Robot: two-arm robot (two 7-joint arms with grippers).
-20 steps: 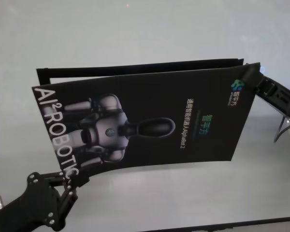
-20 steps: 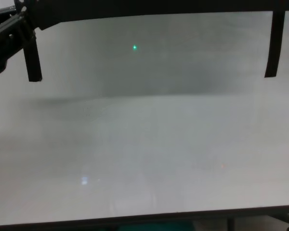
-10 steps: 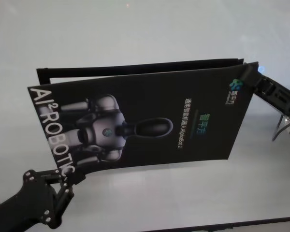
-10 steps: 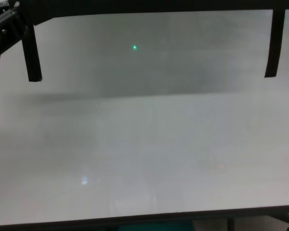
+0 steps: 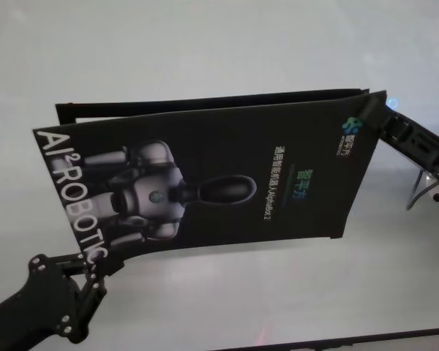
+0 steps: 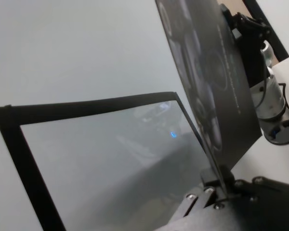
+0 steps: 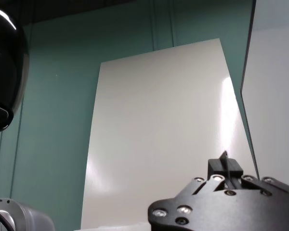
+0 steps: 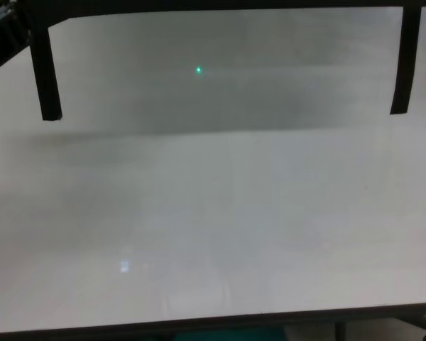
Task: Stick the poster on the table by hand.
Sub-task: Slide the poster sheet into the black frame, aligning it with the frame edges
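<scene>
Two narrow black strips hanging in the chest view, a left strip [image 8: 46, 78] and a right strip [image 8: 405, 64], both roughly upright, lower ends free. Between them, nearer the left strip, a tiny green dot of light [image 8: 198, 69]. Along the bottom of that view, a teal sliver [image 8: 220, 334]. In the right wrist view, a teal surface [image 7: 62, 96] crossed by thin straight seams, and a glossy white panel [image 7: 159, 134] set against it, teal showing on three sides

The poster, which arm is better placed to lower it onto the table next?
Probably neither alone: the left gripper holds the poster at its near-left corner, the right gripper its far-right corner, above the table.
</scene>
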